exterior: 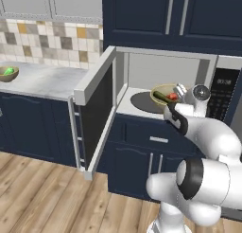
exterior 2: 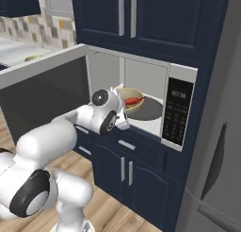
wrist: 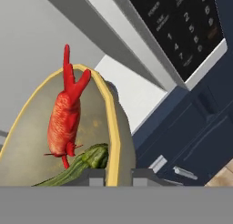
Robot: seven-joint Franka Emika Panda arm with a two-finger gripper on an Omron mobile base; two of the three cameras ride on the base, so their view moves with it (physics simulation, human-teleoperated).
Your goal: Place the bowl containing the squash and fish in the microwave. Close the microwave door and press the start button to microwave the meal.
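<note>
Now holding the bowl by its near rim, gripper clamped across that rim with one finger inside and one outside. Carrying fish and squash together inside, fish lying along the middle, squash low against the rim by the fingers. Sitting just inside the microwave, bowl at the right edge of the dark turntable in the left base view, seemingly partly over it; cannot tell whether resting on it or held slightly above. Door swung fully open to the left, keypad on the right, near the wrist.

To finish the placement well: keep the bowl level so nothing rolls out, ease it further toward the turntable's centre, lower until the base sits flat, only then release. Back straight out along the entry line, avoiding a snag on the rim or a knock against the cavity's right wall and keypad panel. Leave the bowl fully inside, clear of the front lip, so the door can swing shut. Ignore the other bowl on the counter far left.
</note>
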